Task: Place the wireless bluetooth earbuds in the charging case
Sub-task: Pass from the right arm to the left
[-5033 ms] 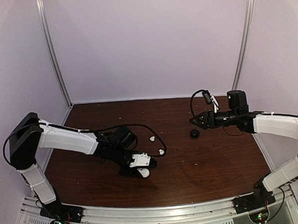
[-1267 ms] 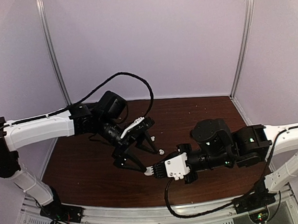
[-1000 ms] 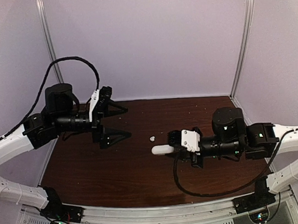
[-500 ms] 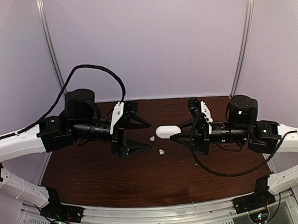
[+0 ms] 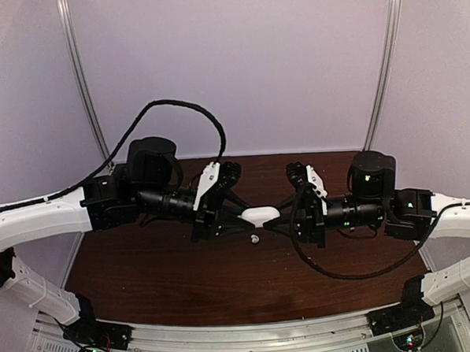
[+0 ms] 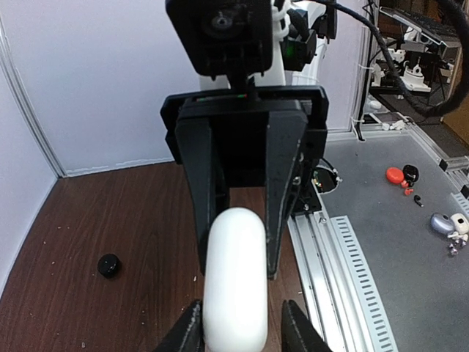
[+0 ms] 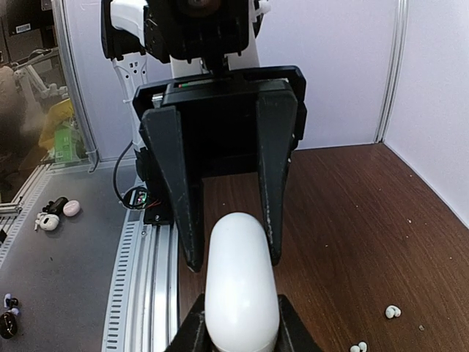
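Two robot arms meet in mid-air above a dark wooden table, with a white oval charging case between them. The right gripper is clamped on one end of the case. The left gripper straddles the other end, its jaws slightly apart. Both white earbuds lie near each other on the table below.

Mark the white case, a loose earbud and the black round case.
white case [image 5: 259, 215]: top external view, middle of its shell.
earbud [image 5: 255, 239]: top external view, its white body.
black round case [image 6: 108, 265]: left wrist view, centre of its top.
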Motion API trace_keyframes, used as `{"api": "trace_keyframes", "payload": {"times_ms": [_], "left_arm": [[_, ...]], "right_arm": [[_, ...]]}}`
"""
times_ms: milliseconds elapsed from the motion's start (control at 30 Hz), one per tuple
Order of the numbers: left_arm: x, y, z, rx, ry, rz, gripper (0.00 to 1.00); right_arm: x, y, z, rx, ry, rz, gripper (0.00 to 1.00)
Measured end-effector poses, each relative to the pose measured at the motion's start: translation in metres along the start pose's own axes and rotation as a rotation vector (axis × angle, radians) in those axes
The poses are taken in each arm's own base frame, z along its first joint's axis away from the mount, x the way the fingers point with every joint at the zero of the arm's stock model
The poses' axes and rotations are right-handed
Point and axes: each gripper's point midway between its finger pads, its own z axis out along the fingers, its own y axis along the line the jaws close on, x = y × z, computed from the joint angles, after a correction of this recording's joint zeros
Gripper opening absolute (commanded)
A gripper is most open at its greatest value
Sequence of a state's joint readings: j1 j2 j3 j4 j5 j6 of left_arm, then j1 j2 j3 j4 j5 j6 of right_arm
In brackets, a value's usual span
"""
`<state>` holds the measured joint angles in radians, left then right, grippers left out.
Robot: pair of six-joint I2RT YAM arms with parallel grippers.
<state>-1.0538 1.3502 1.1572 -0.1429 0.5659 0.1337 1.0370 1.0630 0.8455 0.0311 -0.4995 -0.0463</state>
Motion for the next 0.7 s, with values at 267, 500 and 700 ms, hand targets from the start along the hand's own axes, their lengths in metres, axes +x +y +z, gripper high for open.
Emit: {"api": "trace_keyframes", "payload": {"times_ms": [267,500,700], "left_arm": [[0.003,0.000,0.002,0.008,0.009,-0.022,0.14],[-0.006,-0.001,0.002,0.012,-0.036,-0.027,0.09],[-0.015,-0.002,0.002,0.021,-0.094,-0.023,0.08]], "right_arm": [[0.002,0.001,0.000,-0.004,0.010,-0.007,0.24],[-0.006,0.003,-0.008,0.002,-0.037,-0.022,0.56],[-0.013,0.006,-0.016,0.002,-0.082,-0.035,0.47]]}}
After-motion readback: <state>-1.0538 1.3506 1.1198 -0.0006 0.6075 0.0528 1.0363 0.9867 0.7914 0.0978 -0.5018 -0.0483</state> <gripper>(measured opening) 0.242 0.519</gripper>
